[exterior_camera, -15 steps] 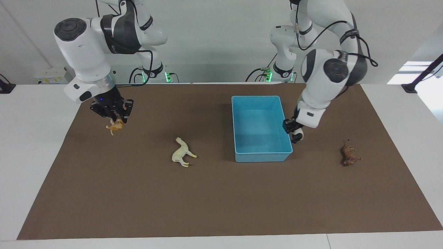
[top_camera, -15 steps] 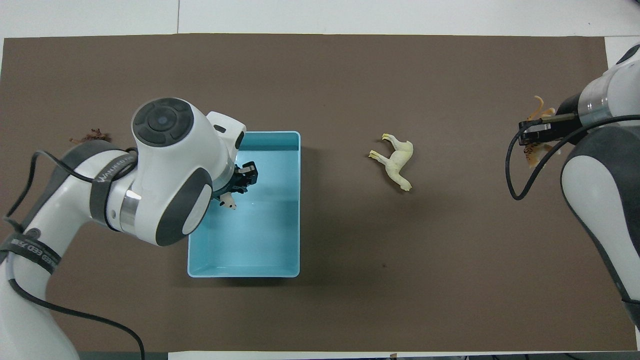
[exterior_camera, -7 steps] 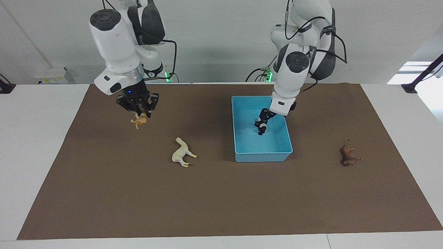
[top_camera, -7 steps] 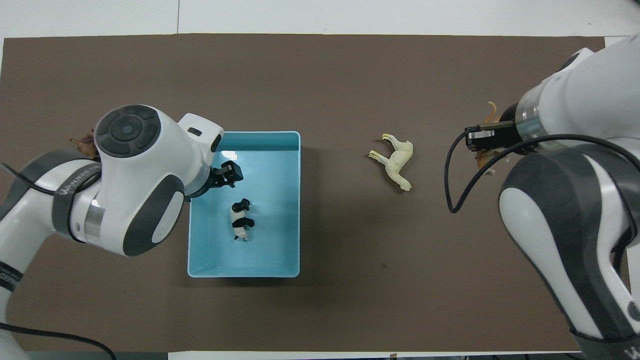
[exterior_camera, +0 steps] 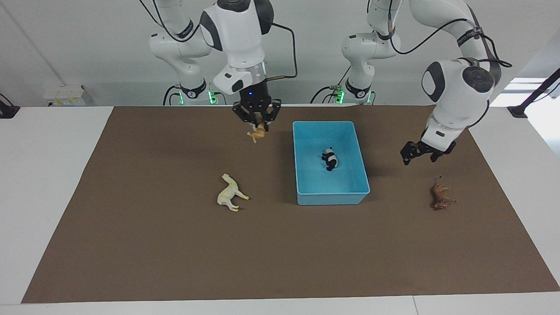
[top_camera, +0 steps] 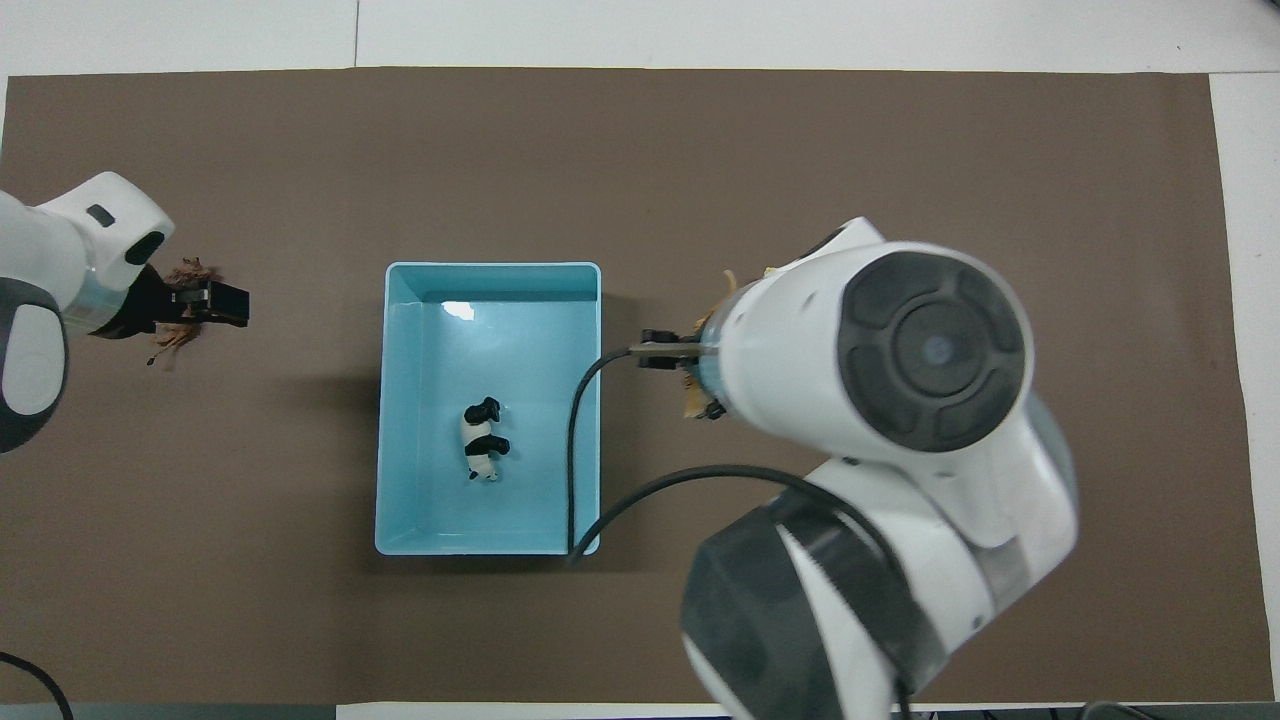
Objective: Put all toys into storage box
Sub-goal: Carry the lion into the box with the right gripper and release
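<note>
Right gripper (exterior_camera: 257,124), nearest the robots, hangs in the air over the brown mat (exterior_camera: 175,262) just beside the storage box (exterior_camera: 332,192), on the side toward the right arm's end of the table. Its fingers are pinched together on the orange tiger (exterior_camera: 257,134), which dangles below them. It is carried high, presumably so it can clear the box wall before being dropped in.

Inside the light blue box, which sits near the mat's robot-side edge, the black-and-white panda (exterior_camera: 329,159) lies on its side on the box floor, already stored.

Left gripper (exterior_camera: 420,151) hovers with its fingers spread apart and nothing between them, above the mat toward the left arm's end of the table. It looks poised to come down on the brown lion (exterior_camera: 441,197), which lies on the mat below it, near the mat's edge at that end.

Farther from the robots than the tiger, the cream horse (exterior_camera: 230,199) lies on its side on the mat, well apart from both grippers.
</note>
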